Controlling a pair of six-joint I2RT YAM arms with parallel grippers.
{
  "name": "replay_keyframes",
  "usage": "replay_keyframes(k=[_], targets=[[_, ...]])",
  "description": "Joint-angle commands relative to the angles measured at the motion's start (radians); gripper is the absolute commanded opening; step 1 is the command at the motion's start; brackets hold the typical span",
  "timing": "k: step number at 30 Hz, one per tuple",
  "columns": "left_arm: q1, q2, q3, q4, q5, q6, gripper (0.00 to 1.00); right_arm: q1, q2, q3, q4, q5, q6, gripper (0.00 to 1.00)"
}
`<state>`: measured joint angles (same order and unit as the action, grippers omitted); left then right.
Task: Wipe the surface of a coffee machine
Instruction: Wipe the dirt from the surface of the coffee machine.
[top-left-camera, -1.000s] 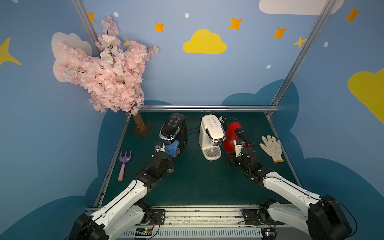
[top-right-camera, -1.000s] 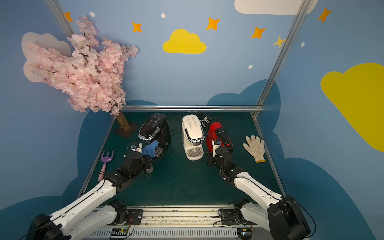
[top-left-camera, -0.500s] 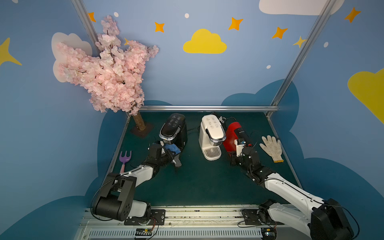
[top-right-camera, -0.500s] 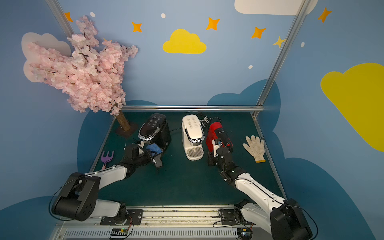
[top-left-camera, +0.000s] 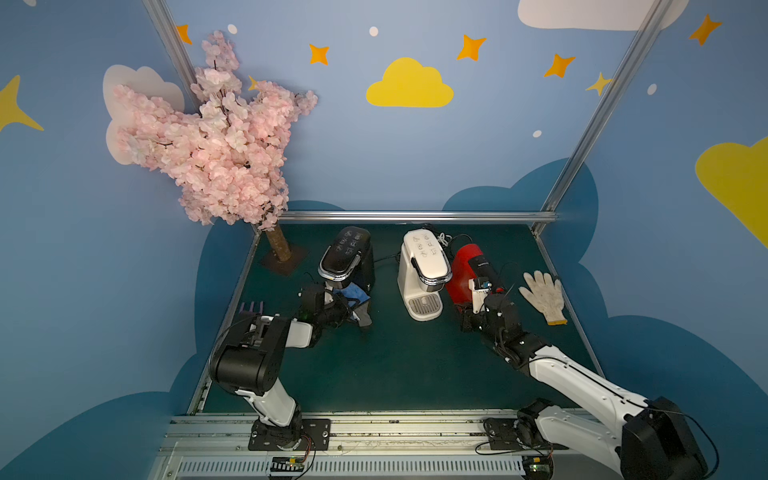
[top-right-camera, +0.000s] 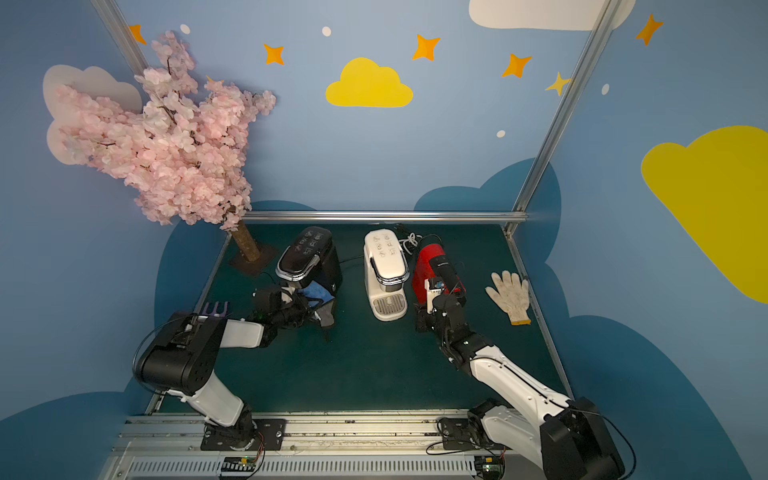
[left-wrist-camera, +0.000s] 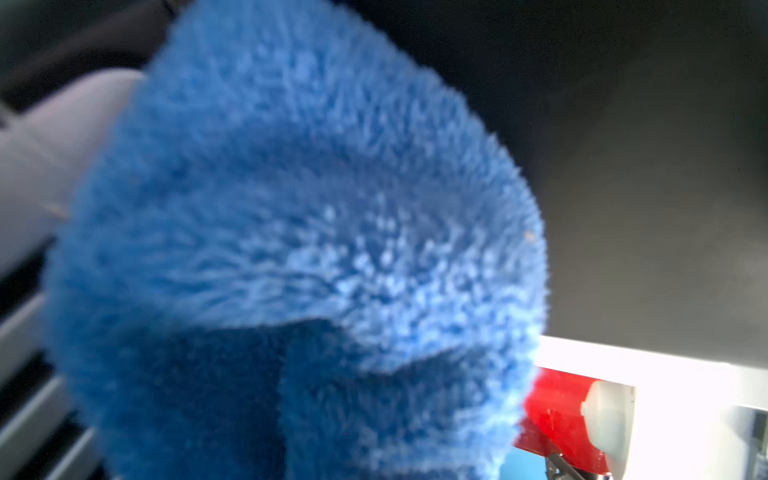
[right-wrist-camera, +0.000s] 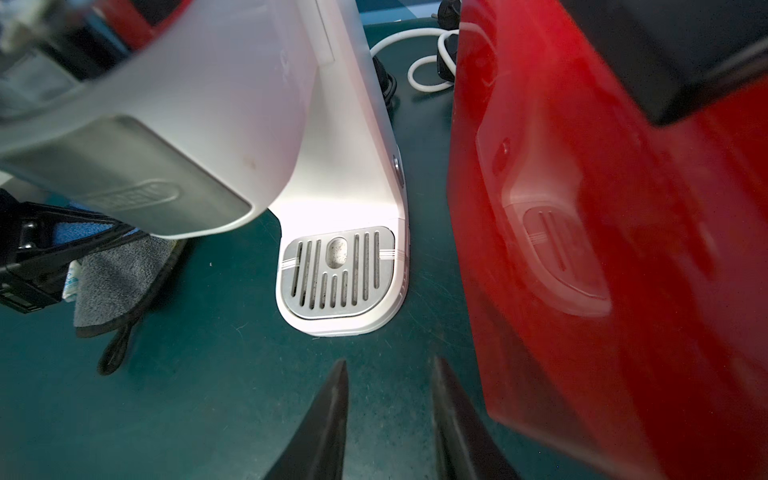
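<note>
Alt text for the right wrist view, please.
The cream-white coffee machine stands ahead of the open, empty right gripper, silver drip grille nearest. A red machine stands close beside it; a blue-and-grey cloth shows on the other side.

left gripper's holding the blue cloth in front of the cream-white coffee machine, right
No. The left gripper holds the blue cloth in front of the black coffee machine, not the cream-white coffee machine, which stands apart. Both top views show it.
</note>
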<state>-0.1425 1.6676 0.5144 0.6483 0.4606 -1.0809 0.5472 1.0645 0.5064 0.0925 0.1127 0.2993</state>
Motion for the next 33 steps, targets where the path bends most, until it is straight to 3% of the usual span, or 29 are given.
replay_keyframes(k=[1,13,18,23,33], targets=[[0.044,-0.015,0.001,-0.115,-0.039,0.004,0.03,0.004,0.000,0.014,-0.007,0.013,0.004,0.35],[0.175,-0.261,0.093,-0.603,-0.189,0.232,0.03,0.004,0.021,0.015,0.005,0.007,0.011,0.35],[0.176,-0.260,0.118,-0.531,-0.080,0.203,0.03,0.004,0.039,0.021,0.007,-0.002,0.011,0.35],[0.163,-0.222,0.121,-0.338,0.038,0.052,0.03,0.004,0.035,0.020,0.005,0.004,0.009,0.35],[0.025,-0.134,0.129,-0.226,0.025,-0.067,0.03,0.005,0.022,0.019,-0.003,0.012,0.006,0.35]])
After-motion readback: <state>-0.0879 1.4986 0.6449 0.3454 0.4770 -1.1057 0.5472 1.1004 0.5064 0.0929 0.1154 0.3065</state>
